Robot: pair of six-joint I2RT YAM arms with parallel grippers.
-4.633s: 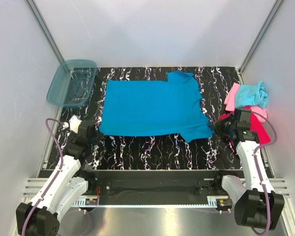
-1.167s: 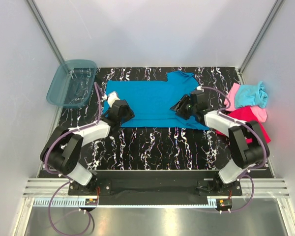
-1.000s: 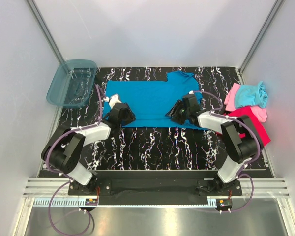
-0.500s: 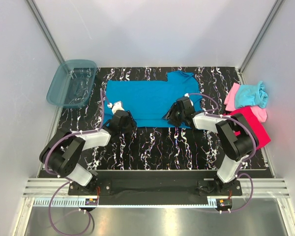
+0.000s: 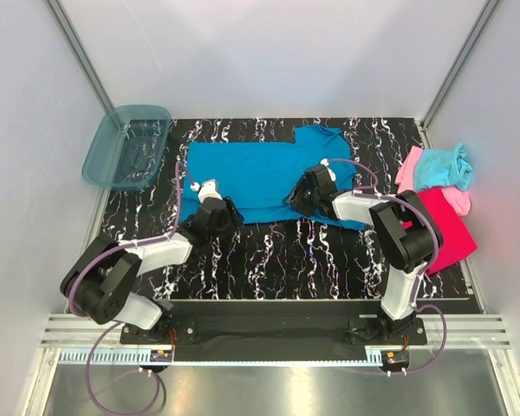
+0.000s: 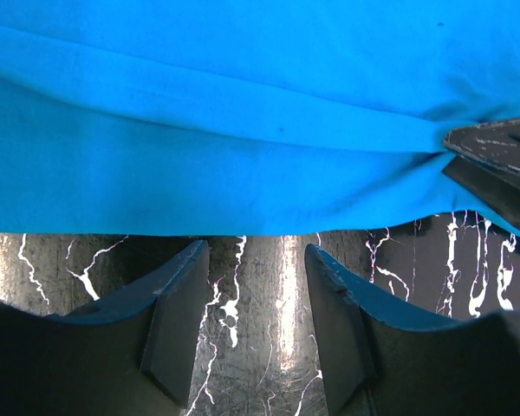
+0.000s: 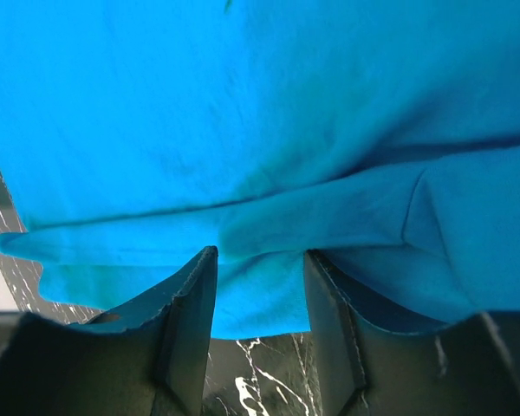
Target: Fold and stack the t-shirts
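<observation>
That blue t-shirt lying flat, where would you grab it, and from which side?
Probably its near edge, coming in low from the near side: the blue t-shirt lies flat on the table, and only that edge, slightly rumpled, offers a lip to pinch.

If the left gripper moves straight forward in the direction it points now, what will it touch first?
Most likely the near edge of the blue t-shirt, just ahead of the left gripper; only bare table lies between. Its height is unclear.
</observation>
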